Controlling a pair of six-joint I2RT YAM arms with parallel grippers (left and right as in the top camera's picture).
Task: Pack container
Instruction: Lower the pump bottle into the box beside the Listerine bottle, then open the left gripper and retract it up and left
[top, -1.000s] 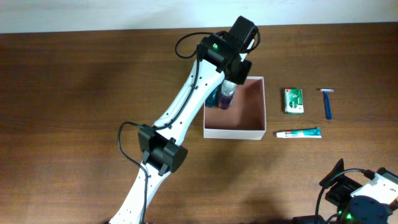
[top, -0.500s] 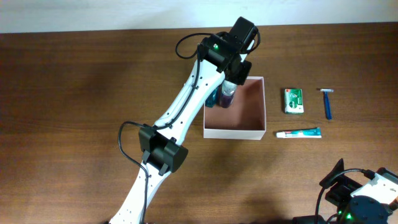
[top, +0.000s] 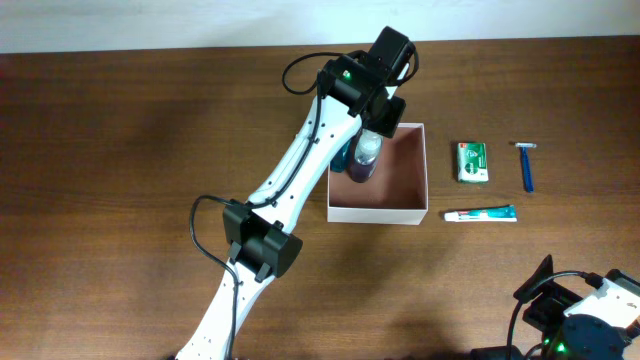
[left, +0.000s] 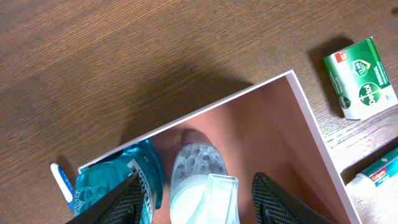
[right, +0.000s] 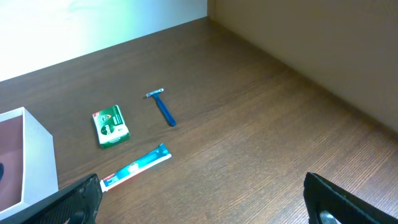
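The container (top: 405, 206) is a square white-walled box with a pinkish-brown inside (left: 267, 130), standing mid-table. A clear bottle with a clear cap (top: 363, 160) (left: 198, 167) stands in its left part, next to a teal bottle (top: 343, 156) (left: 106, 183). My left gripper (top: 373, 135) (left: 202, 202) hovers over the clear bottle. Its mesh fingers (left: 127, 199) stand apart on either side, with gaps to the bottle. My right gripper (right: 199, 202) is open over bare table at the near right, holding nothing.
Right of the box lie a green soap packet (top: 472, 162) (right: 111, 126), a toothpaste tube (top: 481, 213) (right: 135, 167) and a blue razor (top: 526, 165) (right: 163, 107). A blue-and-white stick (left: 62, 183) shows beside the box's left wall. The right arm (top: 580, 315) sits at the near right corner.
The left jaws have spread away from the clear bottle, which has settled slightly lower in the box. The right arm has not moved.
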